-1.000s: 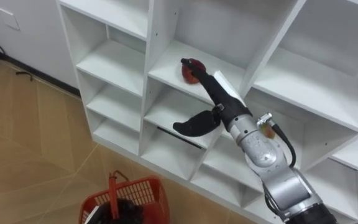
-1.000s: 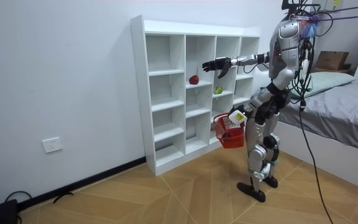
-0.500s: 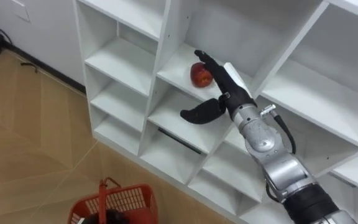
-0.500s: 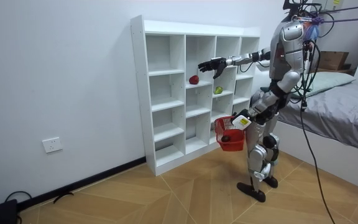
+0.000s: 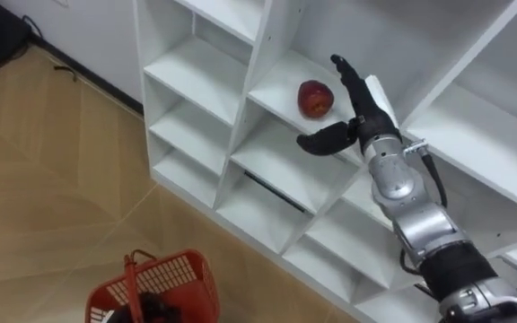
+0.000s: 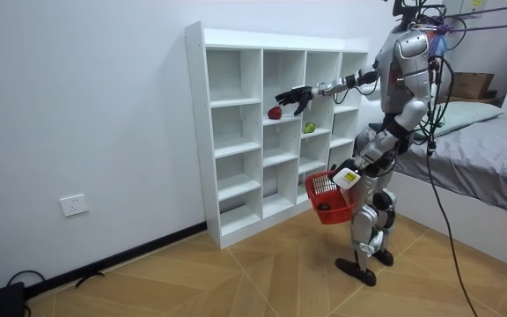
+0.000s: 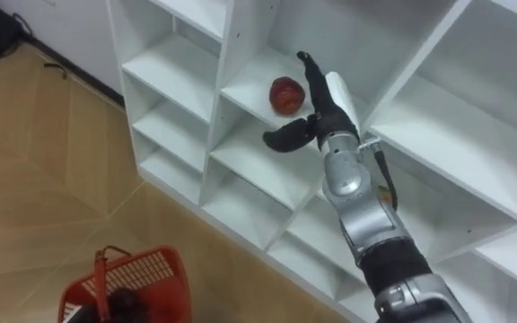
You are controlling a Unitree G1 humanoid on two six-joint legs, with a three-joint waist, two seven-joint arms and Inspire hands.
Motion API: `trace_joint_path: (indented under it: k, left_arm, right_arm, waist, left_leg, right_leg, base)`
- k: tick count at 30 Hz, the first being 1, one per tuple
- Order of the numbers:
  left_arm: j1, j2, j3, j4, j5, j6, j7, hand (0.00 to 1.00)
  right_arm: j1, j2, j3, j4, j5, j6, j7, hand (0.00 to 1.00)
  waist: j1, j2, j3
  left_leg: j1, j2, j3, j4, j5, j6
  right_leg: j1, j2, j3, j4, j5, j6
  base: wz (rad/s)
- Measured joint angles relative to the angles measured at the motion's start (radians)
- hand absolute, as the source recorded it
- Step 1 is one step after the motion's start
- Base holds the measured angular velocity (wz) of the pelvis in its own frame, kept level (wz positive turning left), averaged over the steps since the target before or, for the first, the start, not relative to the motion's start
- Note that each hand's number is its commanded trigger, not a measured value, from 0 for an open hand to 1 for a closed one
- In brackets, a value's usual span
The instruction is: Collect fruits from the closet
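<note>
Nearest you, the red basket [image 5: 164,278] hangs at the left hand [image 6: 345,179], grip impossible to tell, and beyond it your right hand [image 5: 363,117], fingers straight and thumb spread, is just right of the red apple [image 5: 315,98] on the white closet's [image 5: 260,45] shelf, a green fruit [image 6: 309,128] farther along.

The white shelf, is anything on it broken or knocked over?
No, nothing stands out. The red apple sits whole in its cubby of the white shelf, and the right hand is open beside it.
</note>
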Motion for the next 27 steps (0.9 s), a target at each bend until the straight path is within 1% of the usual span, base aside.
trace_joint_path:
  k: [2,4,6,7,9,10,11,13,14,17,20,22,27]
  left_arm:
    - [-0.018,0.001,0.0,0.011,0.003,0.0,-0.002,1.0]
    - [-0.035,0.003,0.0,0.038,0.003,0.0,-0.002,1.0]
    - [-0.047,0.005,0.0,0.054,0.002,0.0,-0.002,1.0]
    - [-0.052,0.007,-0.003,0.058,-0.001,0.0,0.0,1.0]
    - [-0.06,0.008,-0.01,0.06,-0.002,-0.002,0.001,1.0]
    - [-0.068,0.009,-0.019,0.063,-0.004,-0.004,0.001,1.0]
    - [-0.083,0.01,-0.03,0.082,-0.004,-0.011,0.002,1.0]
    - [-0.1,0.009,-0.038,0.098,-0.004,-0.012,0.003,1.0]
    - [-0.104,0.009,-0.041,0.099,-0.004,-0.013,0.004,1.0]
    - [-0.117,0.014,-0.058,0.118,-0.009,-0.026,0.005,1.0]
    - [-0.137,0.018,-0.062,0.149,-0.009,-0.034,0.005,1.0]
    - [-0.154,0.025,-0.078,0.169,-0.009,-0.039,0.005,1.0]
    - [-0.167,0.026,-0.081,0.177,-0.01,-0.042,0.02,1.0]
  right_arm:
    - [-0.051,-0.008,0.0,0.08,0.014,0.0,-0.002,0.0]
    - [-0.077,-0.009,0.0,0.113,0.016,0.0,-0.003,0.0]
    - [-0.089,-0.012,0.0,0.123,0.015,-0.001,-0.004,0.0]
    - [-0.097,-0.013,0.0,0.13,0.015,-0.001,-0.004,0.0]
    - [-0.106,-0.02,-0.003,0.133,0.009,-0.006,-0.005,0.0]
    - [-0.112,-0.029,-0.003,0.134,0.008,-0.009,-0.011,0.0]
    - [-0.119,-0.038,-0.003,0.142,0.009,-0.015,-0.02,0.0]
    - [-0.138,-0.043,-0.003,0.179,0.011,-0.027,-0.027,0.0]
    - [-0.146,-0.047,0.0,0.203,0.012,-0.032,-0.032,0.0]
    - [-0.157,-0.051,0.001,0.242,0.014,-0.036,-0.038,0.0]
    - [-0.157,-0.061,0.002,0.251,0.014,-0.038,-0.051,0.0]
    - [-0.161,-0.068,0.002,0.252,0.015,-0.039,-0.066,0.0]
    - [-0.203,-0.071,0.002,0.284,0.01,-0.042,-0.12,0.0]
  waist:
    - [0.005,-0.002,0.0025]
    - [0.006,-0.004,0.0034]
    - [0.005,-0.006,0.0067]
    - [0.005,-0.009,0.0097]
    - [0.001,-0.014,0.0125]
    - [0.001,-0.015,0.0163]
    - [0.003,-0.018,0.0176]
    - [0.003,-0.02,0.0226]
    - [0.006,-0.022,0.0233]
    - [0.011,-0.024,0.0287]
    - [0.023,-0.026,0.0303]
    - [0.032,-0.027,0.0311]
    - [0.031,-0.026,0.0343]
  left_leg:
    - [-0.027,0.0,-0.001,0.01,0.0,0.0]
    - [-0.044,-0.001,-0.002,0.013,0.0,0.0]
    - [-0.057,-0.001,-0.004,0.015,0.0,0.001]
    - [-0.06,-0.001,-0.006,0.015,0.0,0.001]
    - [-0.075,-0.002,-0.011,0.016,0.001,0.0]
    - [-0.084,-0.002,-0.015,0.019,0.001,0.0]
    - [-0.094,-0.002,-0.017,0.021,0.001,0.0]
    - [-0.107,-0.002,-0.019,0.026,0.0,0.0]
    - [-0.114,-0.001,-0.018,0.026,0.0,0.0]
    - [-0.126,-0.001,-0.017,0.025,0.0,0.0]
    - [-0.139,0.0,-0.017,0.025,0.0,0.0]
    - [-0.149,0.0,-0.016,0.026,0.001,0.0]
    - [-0.169,-0.001,-0.017,0.033,0.001,0.001]
  right_leg:
    - [-0.023,0.0,0.0,0.0,0.002,-0.003]
    - [-0.037,0.0,0.0,0.0,0.003,-0.005]
    - [-0.048,0.0,-0.002,0.001,0.004,-0.006]
    - [-0.052,0.0,-0.003,0.001,0.004,-0.006]
    - [-0.065,0.0,-0.003,0.001,0.004,-0.006]
    - [-0.071,0.001,-0.003,0.0,0.004,-0.006]
    - [-0.081,0.001,-0.006,0.001,0.004,-0.006]
    - [-0.088,0.002,-0.012,0.0,0.004,-0.006]
    - [-0.097,0.002,-0.012,0.001,0.004,-0.006]
    - [-0.109,0.002,-0.011,0.001,0.004,-0.006]
    - [-0.123,0.001,-0.01,0.001,0.004,-0.006]
    - [-0.134,0.001,-0.01,0.002,0.004,-0.006]
    - [-0.15,-0.002,-0.014,0.002,0.004,-0.006]
  base:
    - [0.0]
    - [0.0]
    - [0.0]
    - [0.04]
    - [0.05]
    - [0.06]
    - [0.06]
    - [0.07]
    - [0.05]
    - [0.0]
    - [0.0]
    - [0.0]
    - [0.0]
